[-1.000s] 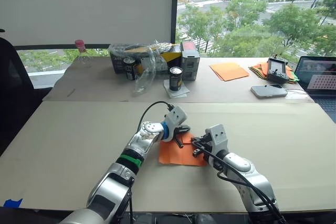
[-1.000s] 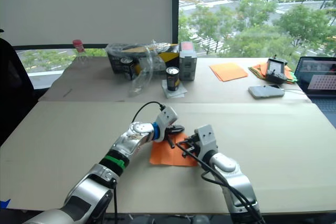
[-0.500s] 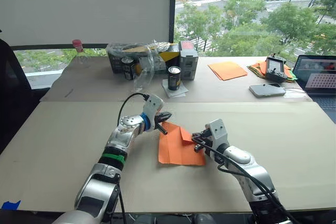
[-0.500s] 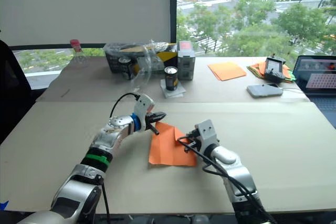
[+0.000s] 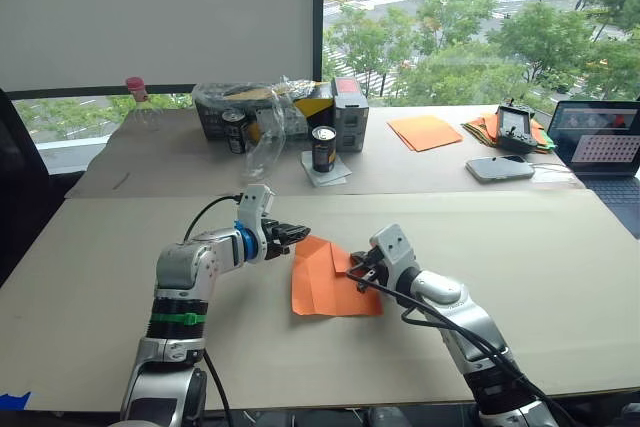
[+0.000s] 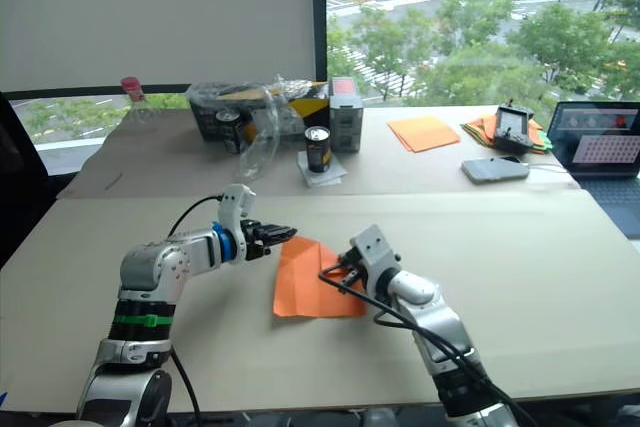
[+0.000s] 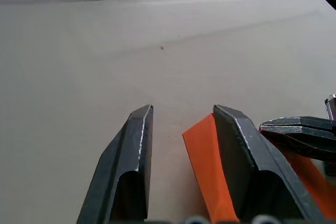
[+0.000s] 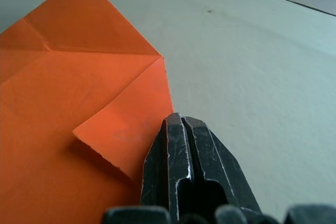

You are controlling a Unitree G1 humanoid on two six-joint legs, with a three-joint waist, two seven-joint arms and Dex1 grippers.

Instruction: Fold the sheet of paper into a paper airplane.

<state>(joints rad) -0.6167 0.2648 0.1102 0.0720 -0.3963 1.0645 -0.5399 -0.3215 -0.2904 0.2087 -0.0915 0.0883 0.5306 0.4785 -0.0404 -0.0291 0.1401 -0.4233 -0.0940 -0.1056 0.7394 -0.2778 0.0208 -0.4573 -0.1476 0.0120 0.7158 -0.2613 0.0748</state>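
Right wrist view puts the right gripper point(image 8: 180, 124) closest of all, its two black fingers pressed together with no gap and their tips resting on the edge of the sheet of paper point(image 8: 79, 77), right beside a small corner flap that is folded over onto the orange surface. From the head, the sheet lies flat on the near table point(image 5: 110, 277), between the two arms; its far end comes to a point beside the one top corner that has been turned in, and crease lines run across it. The left gripper point(image 5: 295, 233) sits at that far point, just off the paper's tip, with its jaws apart and nothing between them; the left wrist view shows the orange edge passing under one finger point(image 7: 247, 150) without being pinched. My reading is that the job is in its early folds: one nose corner is being formed and pressed, with the long wing folds not yet made. The next move likely calls for the right fingertips to run along the flap's crease to flatten it while the left steadies the tip, since thin paper slides easily. Farther back stand cans point(image 5: 323, 148), boxes point(image 5: 345, 112), a stack of orange sheets point(image 5: 425, 132) and a laptop point(image 5: 598, 142).
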